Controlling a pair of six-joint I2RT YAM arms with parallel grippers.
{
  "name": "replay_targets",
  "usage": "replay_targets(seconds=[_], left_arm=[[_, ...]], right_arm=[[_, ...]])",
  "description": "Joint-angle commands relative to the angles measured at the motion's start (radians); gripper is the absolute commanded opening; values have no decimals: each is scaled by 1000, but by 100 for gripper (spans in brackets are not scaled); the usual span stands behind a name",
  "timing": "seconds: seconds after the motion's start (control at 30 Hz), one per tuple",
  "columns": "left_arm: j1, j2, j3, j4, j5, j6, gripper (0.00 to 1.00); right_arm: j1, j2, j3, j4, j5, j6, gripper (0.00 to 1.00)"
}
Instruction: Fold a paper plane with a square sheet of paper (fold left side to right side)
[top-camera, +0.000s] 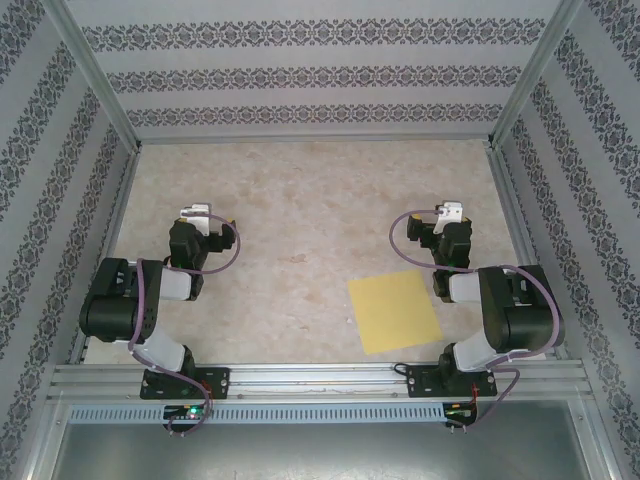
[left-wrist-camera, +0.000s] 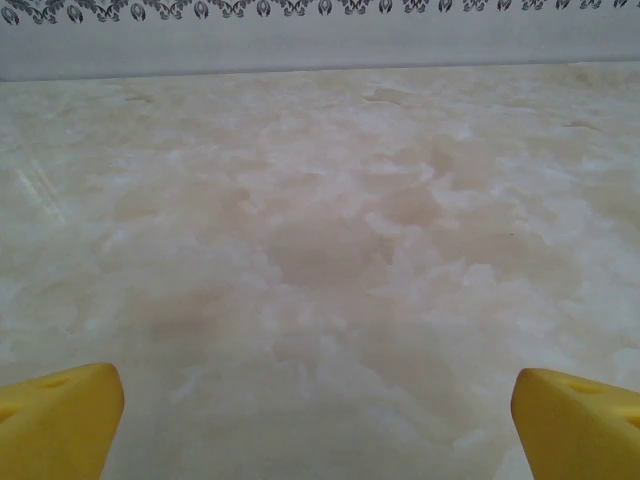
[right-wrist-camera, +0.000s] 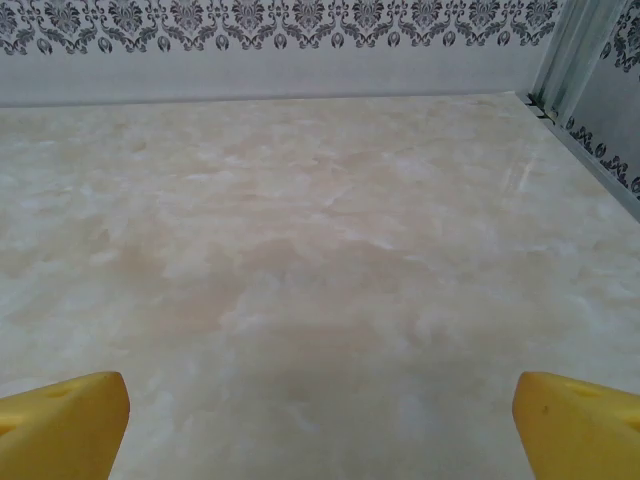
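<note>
Yellow and flat, the square sheet of paper (top-camera: 394, 311) lies on the marbled table (top-camera: 300, 190) toward the near edge, on the right half and just beside the right arm's forearm. It has no fold or crease that I can make out. Being square, it has no long axis; its edges sit slightly turned against the table's front rail. The right gripper (top-camera: 446, 222) is clearly the nearer one, but it points away toward the back wall (top-camera: 300, 80), so the sheet lies behind its jaws and a little to their left, closer to the arm bases. The left gripper (top-camera: 205, 222) is well apart from the paper, across the middle of the table. Both sets of jaws stand spread wide with nothing between them: in each wrist view the yellow fingertips (left-wrist-camera: 60, 425) sit at the bottom corners over bare tabletop. As I judge it, folding has not begun, and the first reach means drawing a gripper back toward the sheet's left edge to lift it over to the right.
</note>
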Motion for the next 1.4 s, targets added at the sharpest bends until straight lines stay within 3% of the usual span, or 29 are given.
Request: replay_targets(seconds=[0.0,0.93,1.07,1.13,1.23,1.37], left_arm=[[15,-5,-5,-2,5,-6,99],[15,-5,-5,-4,6,-6,99],[14,-12,-39,58,35,4,100],[15,-56,-74,86,23,1,99],[15,-195,-90,-4,2,-6,100],[15,-402,-36,-289,-22,-80,100]], right_arm=[[9,4,17,11,4,-9,98],[4,6,19,8,-6,-4,98],[4,-3,15,9,26,7,98],[-6,-35,6,4,51,29,98],[-14,-142,-5,-67,39,31,98],[-16,-335,54,-380,27,97,98]])
